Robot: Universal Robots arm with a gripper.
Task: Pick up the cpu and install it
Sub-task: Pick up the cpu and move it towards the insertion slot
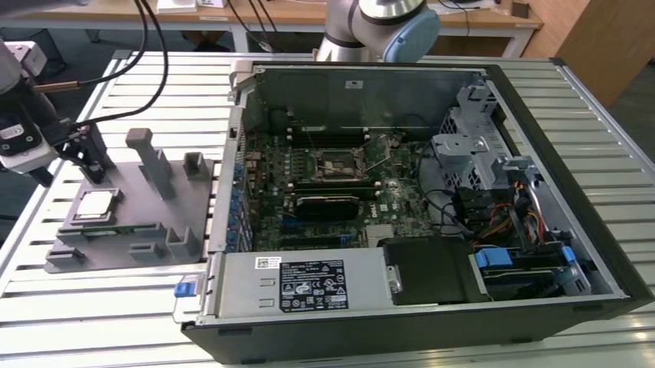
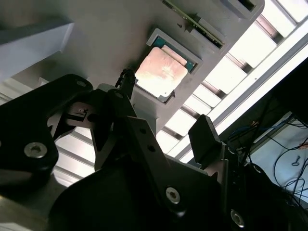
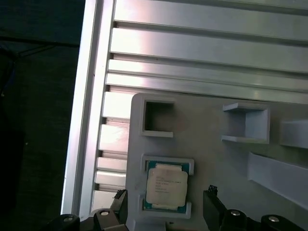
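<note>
Over on the exterior view's left, the cpu [image 1: 95,203] lies flat in its recess on the grey holder [image 1: 128,184], well apart from the open computer case [image 1: 603,253]. The socket [image 1: 343,165] on the board inside the case looks bare, so I judge nothing of the task is done yet: the chip is neither lifted nor installed. The gripper [image 1: 90,157] hangs above the chip's end of the holder, pointing down toward the chip and touching nothing I can make out.

In the second wrist view, the cpu [image 2: 161,72] shows its shiny top in the pale frame of the recess. The gripper [image 2: 166,110] is spread wide, one dark finger [image 2: 126,82] near a corner of the chip and the other off to the far side, both clear of it.

In the first wrist view, the cpu [image 3: 166,185] sits square in its pocket with the two spread fingers [image 3: 211,202] flanking it, apart from its edges. The wrist looks lined up over the chip, not down on it.
</note>
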